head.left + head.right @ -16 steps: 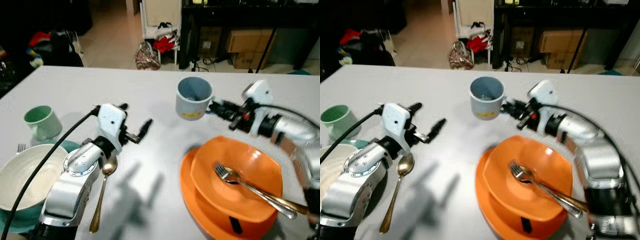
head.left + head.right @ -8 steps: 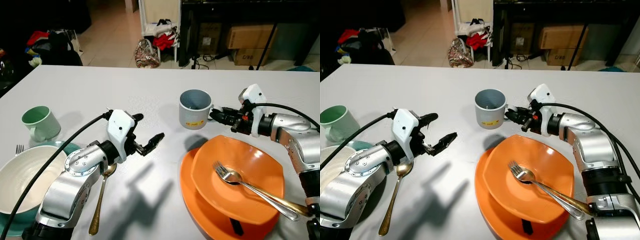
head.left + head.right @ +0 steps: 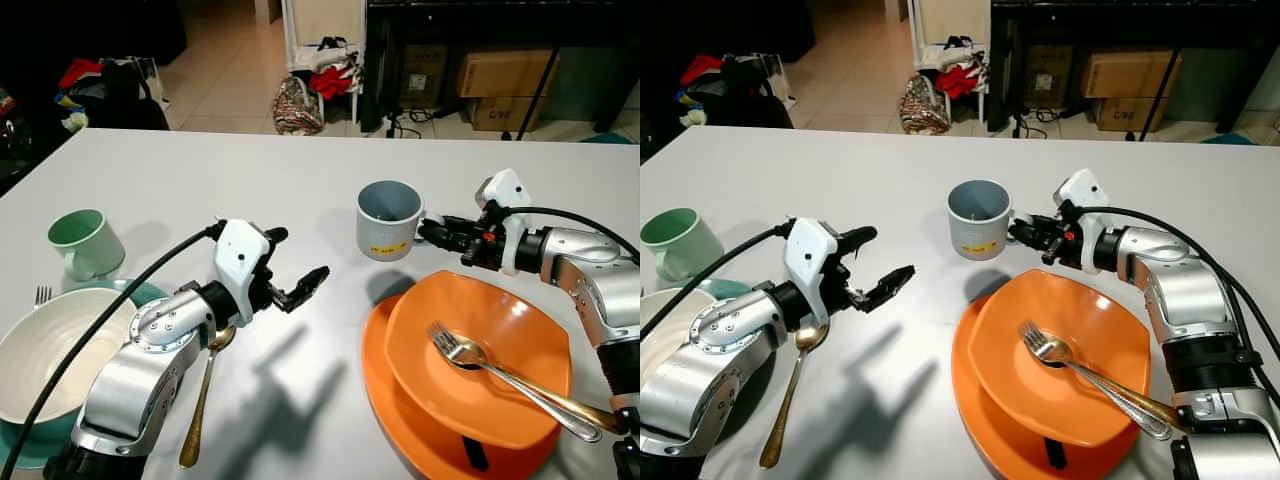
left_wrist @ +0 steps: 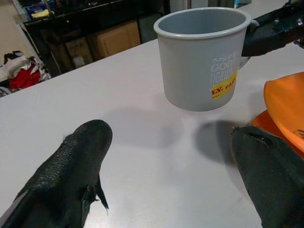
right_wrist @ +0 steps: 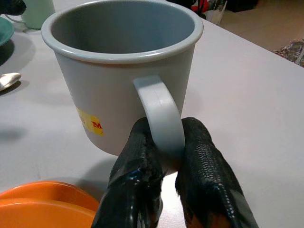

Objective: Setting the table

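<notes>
A grey mug [image 3: 388, 219] with a yellow label hangs just above the white table [image 3: 300, 180]. My right gripper [image 3: 432, 231] is shut on its handle [image 5: 160, 118]; both fingers [image 5: 205, 166] pinch the handle's lower part. My left gripper [image 3: 293, 266] is open over the table's middle, its fingers [image 4: 71, 166] spread and holding nothing. An orange bowl [image 3: 478, 360] sits on an orange plate [image 3: 400, 400] at the front right, with a silver fork [image 3: 505, 378] lying in it. A gold spoon [image 3: 205, 390] lies under my left arm.
A green mug [image 3: 84, 243] stands at the left, near a white bowl [image 3: 45, 360] on a teal plate. A second fork [image 3: 42, 296] pokes out beside that bowl. Beyond the table's far edge are bags, boxes and dark furniture.
The grey mug has come down closer to the table, still held by my right gripper. My left gripper has shifted slightly to the right and stayed open. The camera has steadied.
</notes>
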Controlling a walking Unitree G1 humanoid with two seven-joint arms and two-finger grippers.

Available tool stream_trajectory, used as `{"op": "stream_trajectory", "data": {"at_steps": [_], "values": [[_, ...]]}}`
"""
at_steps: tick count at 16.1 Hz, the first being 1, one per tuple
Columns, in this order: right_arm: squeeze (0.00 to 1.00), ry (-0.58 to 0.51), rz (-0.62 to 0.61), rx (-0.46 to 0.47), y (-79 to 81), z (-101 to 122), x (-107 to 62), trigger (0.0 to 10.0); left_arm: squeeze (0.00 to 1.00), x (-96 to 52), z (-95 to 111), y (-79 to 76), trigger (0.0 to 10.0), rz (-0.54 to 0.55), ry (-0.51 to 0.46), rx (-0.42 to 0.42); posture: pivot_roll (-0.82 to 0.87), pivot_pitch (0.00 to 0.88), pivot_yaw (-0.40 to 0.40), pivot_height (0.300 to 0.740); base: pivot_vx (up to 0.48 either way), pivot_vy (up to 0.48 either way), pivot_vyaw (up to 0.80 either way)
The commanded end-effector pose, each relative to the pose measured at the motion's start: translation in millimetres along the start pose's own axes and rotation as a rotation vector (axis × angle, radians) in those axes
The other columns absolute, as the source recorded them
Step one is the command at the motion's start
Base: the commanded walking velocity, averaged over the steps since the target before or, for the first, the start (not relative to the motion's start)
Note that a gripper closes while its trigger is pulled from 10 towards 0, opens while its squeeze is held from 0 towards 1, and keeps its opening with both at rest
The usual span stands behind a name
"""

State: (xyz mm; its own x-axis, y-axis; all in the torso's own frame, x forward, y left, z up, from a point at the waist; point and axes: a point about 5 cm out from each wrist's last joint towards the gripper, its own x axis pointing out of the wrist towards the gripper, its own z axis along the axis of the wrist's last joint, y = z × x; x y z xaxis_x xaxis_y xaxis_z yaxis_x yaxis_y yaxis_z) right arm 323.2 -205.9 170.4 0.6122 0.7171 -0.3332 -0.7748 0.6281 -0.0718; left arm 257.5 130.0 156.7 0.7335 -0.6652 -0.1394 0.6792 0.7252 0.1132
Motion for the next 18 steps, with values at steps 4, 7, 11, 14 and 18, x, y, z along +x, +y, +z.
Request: {"op": "stream_trajectory", "data": {"at_steps": [4, 7, 11, 14, 18], "values": [[0.0, -0.021, 0.003, -0.035, -1.5, 8, -0.4, 10.0, 0.0, -0.3, 5, 0.8, 10.0, -0.004, -0.002, 0.019, 0.04, 0.0, 0.098, 0.74, 0.0, 0.0, 0.0], [0.0, -0.021, 0.01, -0.036, -4.5, 7, 0.8, 10.0, 0.0, -0.7, 5, 0.9, 10.0, -0.009, 0.001, 0.018, 0.04, 0.0, 0.098, 0.74, 0.0, 0.0, 0.0], [0.0, 0.06, -0.016, -0.028, -16.3, -3, 15.9, 10.0, 0.0, -0.7, 2, -6.5, 10.0, -0.062, 0.033, 0.036, 0.05, 0.0, 0.098, 0.74, 0.0, 0.0, 0.0], [0.0, 0.06, -0.01, -0.027, -16.4, -5, 17.9, 10.0, 0.0, -0.6, 2, -6.3, 10.0, -0.064, 0.034, 0.038, 0.05, 0.0, 0.099, 0.74, 0.0, 0.0, 0.0], [0.0, 0.069, -0.019, -0.008, -17.5, -13, 27.3, 10.0, 0.0, 0.3, 3, -5.5, 10.0, -0.069, 0.038, 0.042, 0.04, 0.0, 0.103, 0.74, 0.0, 0.0, 0.0]]}}
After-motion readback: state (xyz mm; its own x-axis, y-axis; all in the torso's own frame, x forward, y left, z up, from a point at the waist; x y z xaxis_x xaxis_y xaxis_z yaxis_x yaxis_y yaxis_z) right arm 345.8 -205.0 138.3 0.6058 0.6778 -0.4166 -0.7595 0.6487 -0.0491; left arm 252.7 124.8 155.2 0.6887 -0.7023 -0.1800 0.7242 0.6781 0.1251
